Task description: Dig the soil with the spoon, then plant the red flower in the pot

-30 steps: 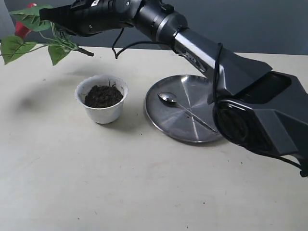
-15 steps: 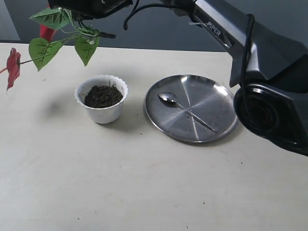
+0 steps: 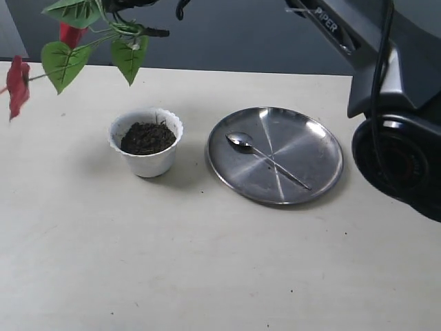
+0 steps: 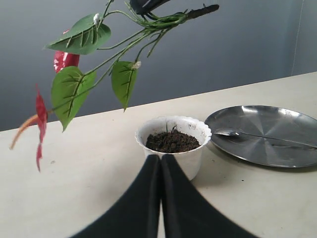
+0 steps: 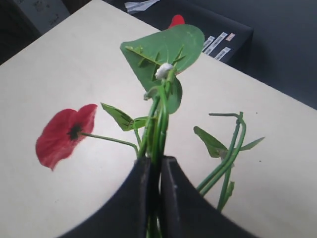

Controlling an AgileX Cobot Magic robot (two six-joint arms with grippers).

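The red flower [image 3: 63, 62] hangs in the air above and left of the pot [image 3: 148, 164], its stems running level, with green leaves and red blooms drooping. My right gripper [image 5: 154, 161] is shut on the bundled green stems [image 5: 157, 124]; in the exterior view it is mostly above the frame. The white scalloped pot holds dark soil [image 3: 147, 137]. The spoon [image 3: 265, 157] lies in the steel plate [image 3: 313, 148]. My left gripper [image 4: 161, 157] is shut and empty, high over the table well back from the pot [image 4: 195, 158], and does not show in the exterior view.
The round steel plate [image 4: 277, 148] sits right of the pot. The right arm's dark body [image 3: 396, 89] fills the exterior view's right side and upper edge. The table's far edge [image 3: 227, 71] runs behind the pot.
The right arm has risen and swung right, carrying the flower up with it; the gripper now sits mostly above the exterior frame. Pot, plate and spoon have not moved.
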